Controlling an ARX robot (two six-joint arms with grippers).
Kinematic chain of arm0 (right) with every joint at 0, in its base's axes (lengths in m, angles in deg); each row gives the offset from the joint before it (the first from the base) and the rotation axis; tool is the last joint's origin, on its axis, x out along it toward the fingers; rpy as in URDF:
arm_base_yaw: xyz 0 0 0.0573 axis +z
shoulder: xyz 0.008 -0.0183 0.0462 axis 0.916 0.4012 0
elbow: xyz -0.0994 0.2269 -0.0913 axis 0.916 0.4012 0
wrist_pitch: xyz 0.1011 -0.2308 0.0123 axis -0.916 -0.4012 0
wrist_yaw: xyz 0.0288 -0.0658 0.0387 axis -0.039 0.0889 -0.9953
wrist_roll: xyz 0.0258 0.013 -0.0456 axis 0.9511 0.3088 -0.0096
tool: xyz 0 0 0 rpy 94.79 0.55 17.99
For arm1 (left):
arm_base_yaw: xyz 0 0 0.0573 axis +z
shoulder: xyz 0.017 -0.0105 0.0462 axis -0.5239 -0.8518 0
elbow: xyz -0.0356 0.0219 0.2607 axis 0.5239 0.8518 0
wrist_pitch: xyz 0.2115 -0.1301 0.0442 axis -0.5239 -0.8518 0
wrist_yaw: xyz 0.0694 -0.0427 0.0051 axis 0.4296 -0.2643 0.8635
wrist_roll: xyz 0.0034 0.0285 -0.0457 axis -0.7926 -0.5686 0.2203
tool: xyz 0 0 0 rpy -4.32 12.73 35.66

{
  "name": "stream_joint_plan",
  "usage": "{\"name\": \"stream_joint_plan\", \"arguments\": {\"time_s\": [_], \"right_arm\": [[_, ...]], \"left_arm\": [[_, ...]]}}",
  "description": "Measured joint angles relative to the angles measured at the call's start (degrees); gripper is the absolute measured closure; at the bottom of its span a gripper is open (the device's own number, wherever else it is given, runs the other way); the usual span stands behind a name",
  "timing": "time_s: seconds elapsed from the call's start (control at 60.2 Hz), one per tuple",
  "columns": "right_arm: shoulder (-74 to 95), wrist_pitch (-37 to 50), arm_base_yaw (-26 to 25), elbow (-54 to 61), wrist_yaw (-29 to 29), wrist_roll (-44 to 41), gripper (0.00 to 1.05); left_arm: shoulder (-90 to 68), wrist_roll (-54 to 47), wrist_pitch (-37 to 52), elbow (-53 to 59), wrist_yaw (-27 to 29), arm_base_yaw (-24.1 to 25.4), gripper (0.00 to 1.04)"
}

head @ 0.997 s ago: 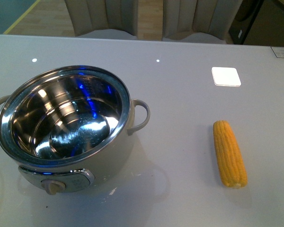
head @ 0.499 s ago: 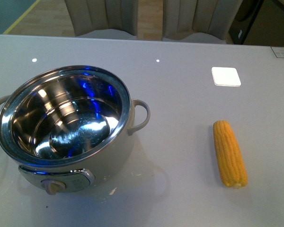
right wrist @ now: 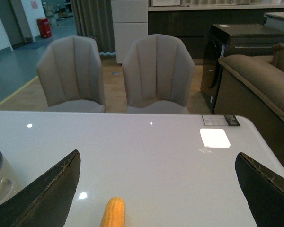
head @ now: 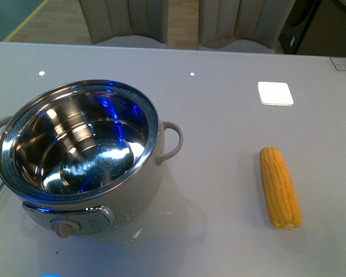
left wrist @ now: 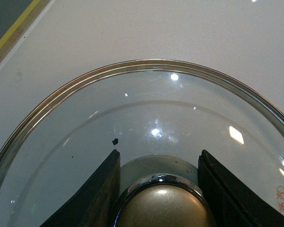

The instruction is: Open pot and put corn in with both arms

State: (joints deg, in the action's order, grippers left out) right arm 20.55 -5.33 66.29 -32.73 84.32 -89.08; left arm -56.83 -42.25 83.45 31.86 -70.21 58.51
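Lid (left wrist: 146,109) is off: my left hand (left wrist: 159,157) pinches its knob (left wrist: 163,205) beside the pot (head: 155,124), over bare bench (head: 219,115), with the bench's left edge near. The pot stands open and empty. Left to do: the corn (head: 279,187), lying on the bench well apart to the pot's right. My right hand (right wrist: 157,156) hangs spread wide on its near side, holding nothing. Only bare bench lies between corn and pot.

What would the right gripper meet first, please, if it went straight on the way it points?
Probably a grey chair beyond the table: the right gripper is open, and the corn lies close in between its fingers, seemingly under its line. Depth is unclear.
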Motion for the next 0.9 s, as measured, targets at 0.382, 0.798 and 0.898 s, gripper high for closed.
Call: {"name": "stream_joint_plan", "arguments": {"time_s": [0.382,0.798,0.898], "right_arm": [[0.0,0.0,0.0,0.0,0.0,0.0,0.09],[0.0,0.0,0.0,0.0,0.0,0.0,0.09],[0.0,0.0,0.0,0.0,0.0,0.0,0.09]], "left_arm": [[-4.0,0.2,4.1,-1.5,-1.0,0.4,0.57],[-1.5,1.0,4.7,-0.1,-1.3,1.8,0.07],[3.6,2.1,3.8,2.1,-2.4,2.7,0.07]]}}
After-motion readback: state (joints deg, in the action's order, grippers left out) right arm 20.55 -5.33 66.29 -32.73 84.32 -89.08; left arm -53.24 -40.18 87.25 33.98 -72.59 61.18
